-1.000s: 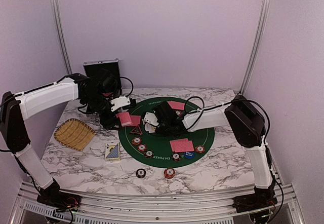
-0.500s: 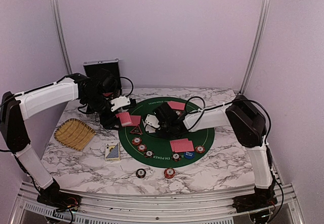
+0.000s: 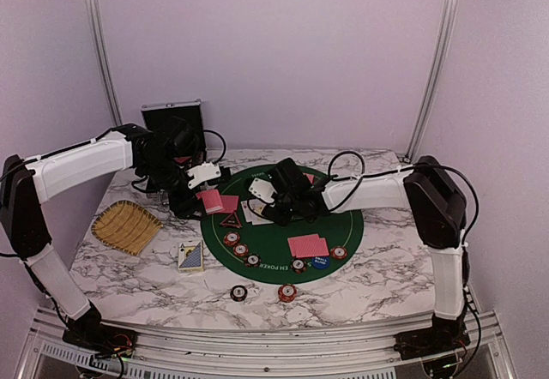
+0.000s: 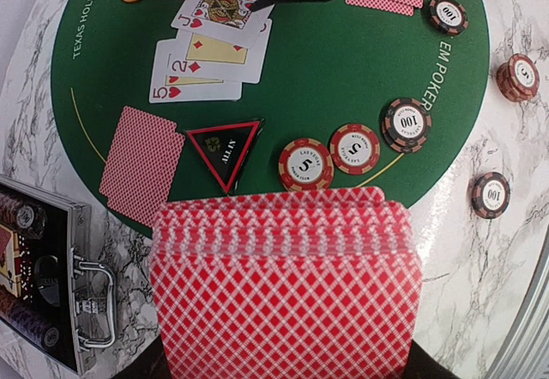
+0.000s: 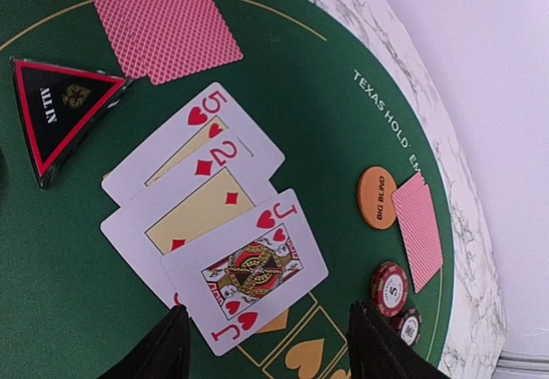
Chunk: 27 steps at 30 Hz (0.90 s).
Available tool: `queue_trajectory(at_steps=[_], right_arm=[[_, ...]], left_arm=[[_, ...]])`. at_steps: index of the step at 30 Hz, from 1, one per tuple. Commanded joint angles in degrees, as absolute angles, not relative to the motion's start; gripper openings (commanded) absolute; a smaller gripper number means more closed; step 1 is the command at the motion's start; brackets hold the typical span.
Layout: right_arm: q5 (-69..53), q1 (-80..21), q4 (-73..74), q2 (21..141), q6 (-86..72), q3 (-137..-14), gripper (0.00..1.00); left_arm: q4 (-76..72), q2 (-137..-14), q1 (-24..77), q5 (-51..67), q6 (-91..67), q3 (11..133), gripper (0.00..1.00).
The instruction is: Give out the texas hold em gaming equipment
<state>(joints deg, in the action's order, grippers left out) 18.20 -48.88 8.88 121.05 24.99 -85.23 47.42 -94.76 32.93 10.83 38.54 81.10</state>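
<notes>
My left gripper [image 3: 202, 192] is shut on a deck of red-backed playing cards [image 4: 287, 285], held over the left rim of the round green mat [image 3: 343, 225]; the deck hides its fingers in the left wrist view. Three face-up cards [image 5: 214, 216] lie overlapped on the mat: five of hearts, two of diamonds, jack of hearts. My right gripper [image 5: 270, 334] hangs open just above the jack, touching nothing. A dark triangular marker [image 4: 225, 147] lies beside them. Poker chips [image 4: 354, 147] run along the mat's near-left edge. An orange disc [image 5: 376, 196] lies further back.
Face-down card pairs [image 3: 308, 245] lie at three spots on the mat, with a blue disc [image 3: 319, 261] near the front one. Two chip stacks [image 3: 287, 292] sit on the marble. A straw tray [image 3: 126, 225], a card box [image 3: 190, 256] and the open metal case [image 3: 171, 117] are at left.
My right gripper has opened, leaving the jack of hearts lying on the other face-up cards. The left arm has not moved.
</notes>
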Motion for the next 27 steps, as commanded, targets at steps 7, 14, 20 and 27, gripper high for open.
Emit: queue_trajectory(at_steps=[7,14,20,27], right_arm=[[8.67,-43.21,11.86,111.03,11.31,-87.60,0.68],[-9.92,-38.01,12.16,107.16,-5.49,-88.91,0.78],[-24.47,-35.71,12.61,109.06,-18.53,-89.57,0.85],[-37.51,-35.75,4.97,112.23,-34.32,-86.35,0.91]], left_arm=[[47.72,-92.12,32.68,11.13,38.13,81.39,0.00],[47.71,-92.11,32.70,11.23,38.13,81.21,0.00],[47.72,-91.97,32.70,11.20,38.23,81.31,0.00],[47.64,-92.60,32.70,11.63,37.82,81.34,0.00]])
